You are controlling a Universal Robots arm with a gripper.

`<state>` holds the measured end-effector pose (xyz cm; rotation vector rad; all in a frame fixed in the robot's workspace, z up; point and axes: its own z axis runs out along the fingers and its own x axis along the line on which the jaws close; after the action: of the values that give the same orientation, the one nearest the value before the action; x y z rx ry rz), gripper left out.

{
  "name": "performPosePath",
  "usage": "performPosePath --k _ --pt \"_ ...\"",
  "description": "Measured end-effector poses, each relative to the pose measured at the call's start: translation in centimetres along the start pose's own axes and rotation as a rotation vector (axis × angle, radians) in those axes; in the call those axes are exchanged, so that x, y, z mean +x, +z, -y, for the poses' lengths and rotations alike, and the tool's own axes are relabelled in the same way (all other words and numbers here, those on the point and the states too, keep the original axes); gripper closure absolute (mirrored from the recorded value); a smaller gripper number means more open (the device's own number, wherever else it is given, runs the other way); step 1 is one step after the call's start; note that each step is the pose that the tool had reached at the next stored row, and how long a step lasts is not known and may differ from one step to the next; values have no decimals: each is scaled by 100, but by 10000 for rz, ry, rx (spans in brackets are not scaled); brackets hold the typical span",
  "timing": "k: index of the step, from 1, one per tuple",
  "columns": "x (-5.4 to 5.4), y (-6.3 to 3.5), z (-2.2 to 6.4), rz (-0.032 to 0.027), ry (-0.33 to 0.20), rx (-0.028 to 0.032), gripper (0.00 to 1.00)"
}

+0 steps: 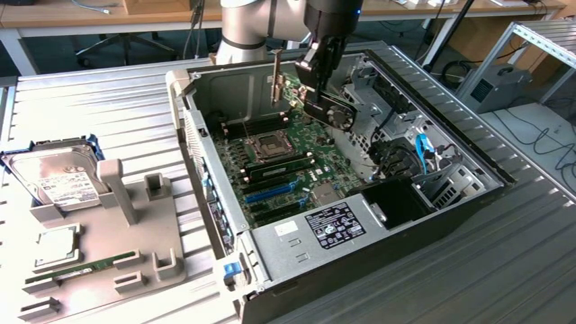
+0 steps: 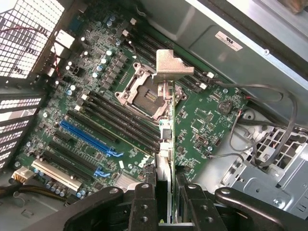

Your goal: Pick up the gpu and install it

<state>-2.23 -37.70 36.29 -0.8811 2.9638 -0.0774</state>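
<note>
Lying open on its side, the computer case (image 1: pixel 199 158) exposes its motherboard (image 2: pixel 202 120). Above it hangs the gpu (image 2: pixel 166 137), edge down, long axis running through the gripper (image 2: pixel 167 192), jaws clamped on it, out to its silvery bracket (image 2: pixel 172 65).

Exterior view: the arm (image 1: pixel 243 27) is cut off by the upper edge. The gripper (image 1: pixel 315 86) covers part of the gpu (image 1: pixel 331 113). Print on the power supply label (image 1: pixel 331 226) is too small to read.

Wrist view: the gpu (image 2: pixel 166 134) presents edge-on, faces unseen. Its clamped middle shows between the fingers (image 2: pixel 144 207), which the lower edge cuts. Its bracket (image 2: pixel 171 62) masks part of the CPU socket (image 2: pixel 139 94).
</note>
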Motion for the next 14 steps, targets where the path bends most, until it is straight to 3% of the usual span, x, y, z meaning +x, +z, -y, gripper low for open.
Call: performPosePath --k 14 --pt "0 6 0 19 -309 -10 74"
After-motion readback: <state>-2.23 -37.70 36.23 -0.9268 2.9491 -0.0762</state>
